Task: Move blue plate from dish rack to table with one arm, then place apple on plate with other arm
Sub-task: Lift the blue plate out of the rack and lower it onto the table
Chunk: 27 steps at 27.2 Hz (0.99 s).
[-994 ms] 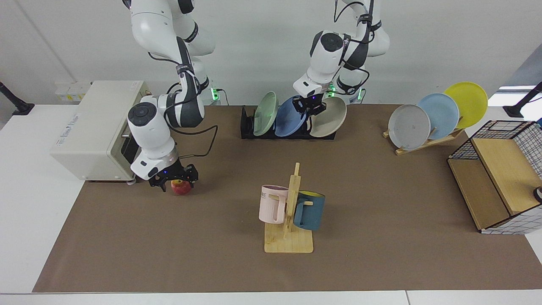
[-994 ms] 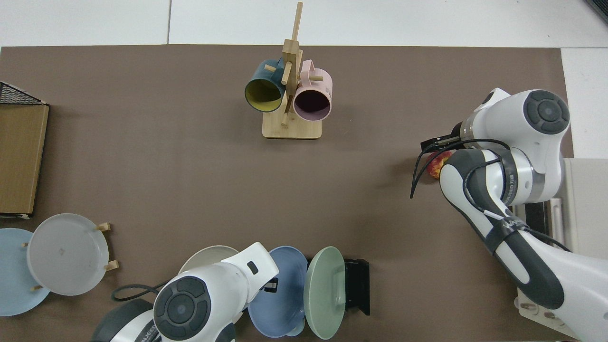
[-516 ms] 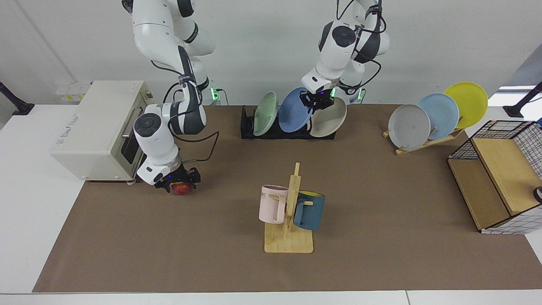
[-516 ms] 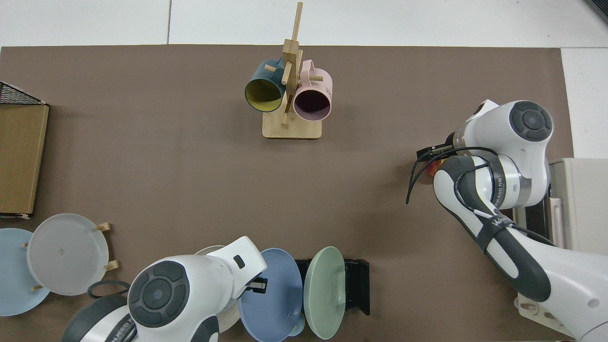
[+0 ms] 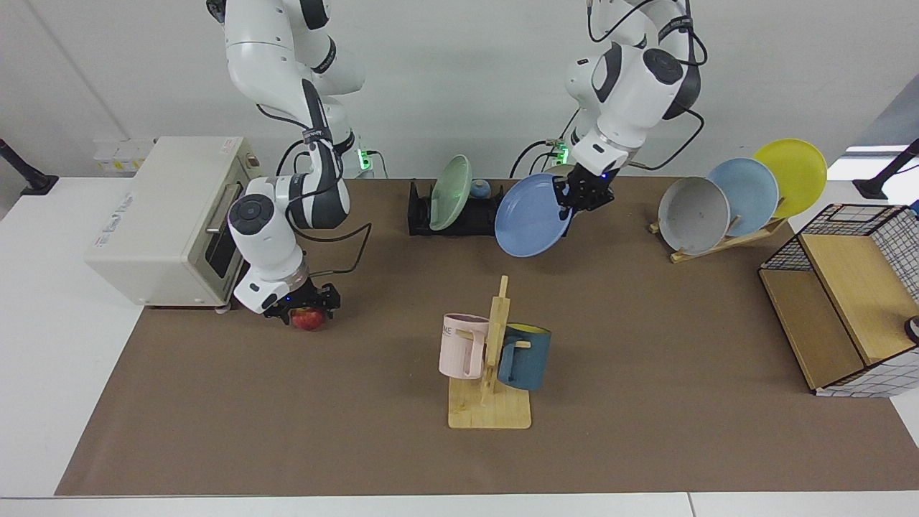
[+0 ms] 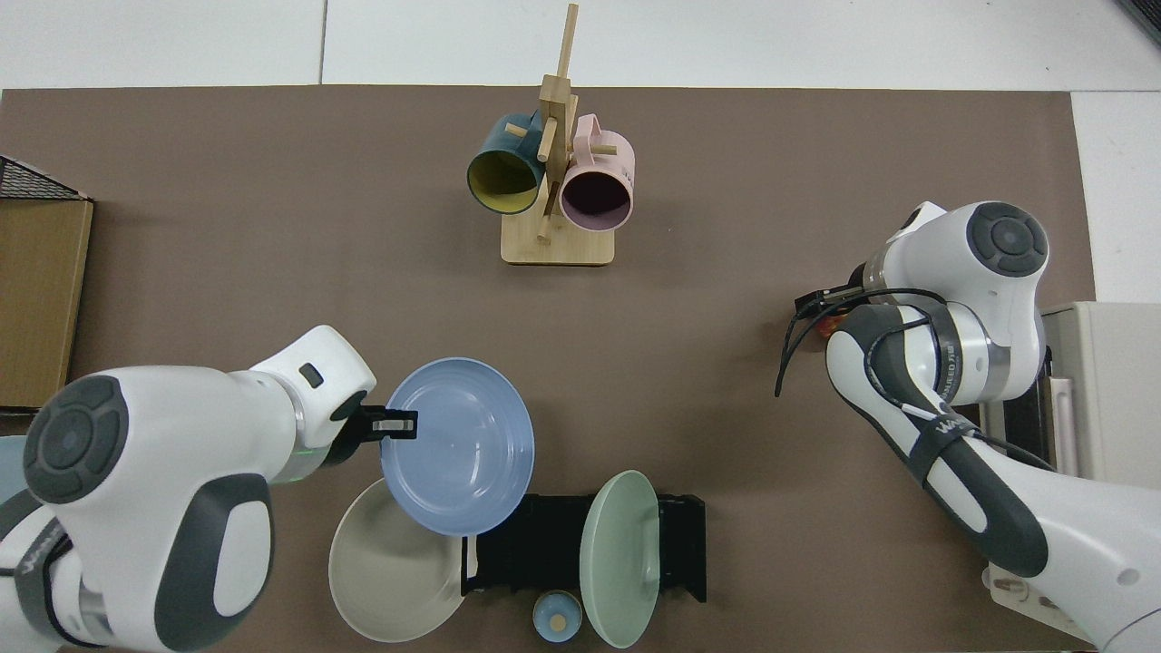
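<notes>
Blue plate (image 5: 530,215) is now out of the dish rack (image 5: 459,215): half a second back it was only lifted above its slot between the green plate (image 5: 451,192) and the beige plate (image 6: 392,577), and now it hangs in the air on the near side of the rack, tilted, clear of both neighbours. Judgement: extraction step is done, and what remains for this arm is to level the plate and set it down on the surface (image 5: 646,373). Left hand (image 5: 580,195) is closed on the plate's rim, fingers pinching the edge; the plate hangs off to the side of and slightly below the hand, and in the top view the pinch (image 6: 392,424) sits on the rim with the dish extending away from the wrist. Nothing else touches the plate. Right hand (image 5: 301,310) is down at the surface by the toaster oven (image 5: 165,222), fingers set on either side of the apple (image 5: 308,319), which sits directly beneath it; it has stayed almost still over the last half second. Whether those fingers press the fruit or merely flank it I cannot tell, as the wrist hides most of it from above. Judgement: the apple appears still on the surface, and this arm waits for the plate to land.
</notes>
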Available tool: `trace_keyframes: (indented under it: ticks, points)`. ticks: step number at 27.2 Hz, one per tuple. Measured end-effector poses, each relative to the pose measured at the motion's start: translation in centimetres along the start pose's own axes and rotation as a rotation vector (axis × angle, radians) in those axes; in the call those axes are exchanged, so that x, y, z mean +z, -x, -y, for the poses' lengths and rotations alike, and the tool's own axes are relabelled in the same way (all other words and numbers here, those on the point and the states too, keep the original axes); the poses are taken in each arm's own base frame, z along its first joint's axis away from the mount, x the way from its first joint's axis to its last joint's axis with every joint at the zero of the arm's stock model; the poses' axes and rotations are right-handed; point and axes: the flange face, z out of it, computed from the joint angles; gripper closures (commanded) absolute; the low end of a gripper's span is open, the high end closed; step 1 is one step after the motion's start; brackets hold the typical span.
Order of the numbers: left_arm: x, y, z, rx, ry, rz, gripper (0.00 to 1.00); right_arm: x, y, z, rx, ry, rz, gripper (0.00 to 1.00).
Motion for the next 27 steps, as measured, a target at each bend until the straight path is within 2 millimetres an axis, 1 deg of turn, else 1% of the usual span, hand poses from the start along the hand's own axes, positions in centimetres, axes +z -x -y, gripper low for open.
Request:
trace_keyframes:
  ticks: [2,5,7,10,12,14,15,16,18,22,27]
  points:
    - [1.2,-1.6,0.9,-0.035,0.035,-0.026,1.0,0.0,0.0,0.0,0.0,0.0,0.001,0.0]
    - [3.5,-3.3,1.8,-0.084,0.084,-0.05,1.0,0.1,0.0,0.0,0.001,0.0,0.001,0.02]
    - [4.7,-4.1,2.3,-0.107,0.101,-0.064,1.0,0.1,0.1,0.0,0.001,0.0,0.002,0.08]
    - [6.1,-4.9,2.9,-0.127,0.113,-0.075,1.0,0.1,0.1,-0.1,0.001,0.0,0.003,0.09]
    - [7.0,-5.3,3.2,-0.133,0.118,-0.078,1.0,0.2,0.1,-0.1,0.002,0.0,0.004,0.18]
    - [7.8,-5.6,3.5,-0.118,0.121,-0.076,1.0,0.3,0.2,-0.2,0.003,0.0,0.006,0.36]
    - [8.2,-5.7,3.5,-0.098,0.122,-0.074,1.0,0.3,0.2,-0.2,0.003,-0.001,0.007,0.51]
    - [8.7,-5.7,3.6,-0.07,0.123,-0.071,1.0,0.3,0.3,-0.2,0.004,-0.001,0.008,0.72]
    - [9.5,-5.8,3.6,-0.02,0.128,-0.066,1.0,0.4,0.3,-0.2,0.004,-0.001,0.009,1.0]
    - [11.0,-5.9,3.9,0.028,0.138,-0.051,1.0,0.3,0.3,-0.2,0.004,-0.002,0.008,1.0]
    - [11.7,-6.1,3.7,0.04,0.189,-0.048,1.0,0.3,0.3,-0.2,0.004,-0.002,0.008,1.0]
